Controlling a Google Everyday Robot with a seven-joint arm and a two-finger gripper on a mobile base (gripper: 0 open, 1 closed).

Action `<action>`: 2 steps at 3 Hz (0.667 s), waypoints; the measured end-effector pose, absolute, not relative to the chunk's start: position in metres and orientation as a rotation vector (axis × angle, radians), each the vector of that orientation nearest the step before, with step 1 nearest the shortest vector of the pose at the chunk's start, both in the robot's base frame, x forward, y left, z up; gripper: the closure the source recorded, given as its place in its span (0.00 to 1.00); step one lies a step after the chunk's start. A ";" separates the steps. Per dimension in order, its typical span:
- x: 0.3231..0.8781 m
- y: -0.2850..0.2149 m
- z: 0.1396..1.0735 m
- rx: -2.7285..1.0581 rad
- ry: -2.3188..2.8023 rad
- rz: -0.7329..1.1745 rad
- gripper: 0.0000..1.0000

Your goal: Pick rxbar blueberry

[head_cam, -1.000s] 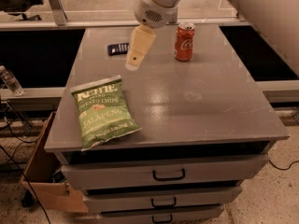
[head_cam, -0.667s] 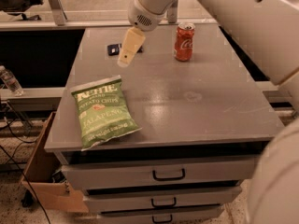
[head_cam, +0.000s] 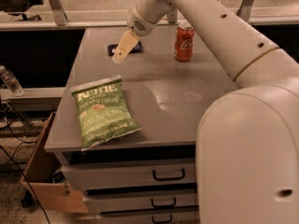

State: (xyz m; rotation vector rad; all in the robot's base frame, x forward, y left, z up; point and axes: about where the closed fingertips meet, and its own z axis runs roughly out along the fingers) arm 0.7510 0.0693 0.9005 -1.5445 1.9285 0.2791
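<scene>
Compared with a second ago, the gripper (head_cam: 122, 48) sits further left along the far side of the bench (head_cam: 187, 111), now overlapping the rxbar blueberry (head_cam: 111, 49) instead of hanging nearer the can.

At the left front, the green chip bag (head_cam: 103, 111) lies flat, well apart from the work, so it poses little risk. Behind it, the bar lies flat near the far left of the bench, partly hidden by the gripper (whether the jaws are open or closed I cannot tell). The likely trouble is here. The wrapper is thin and flat, so jaws coming down off-centre could slide it toward the far edge or close on nothing. Further right, the red Coca-Cola can (head_cam: 184, 42) stands upright under the arm, and a low sweep of the arm on lifting away could tip it.
</scene>
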 end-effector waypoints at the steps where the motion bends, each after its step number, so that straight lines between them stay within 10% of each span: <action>1: 0.775 0.074 0.880 -1.497 1.976 0.321 0.00; 2: 0.794 0.073 0.861 -1.465 2.031 0.338 0.00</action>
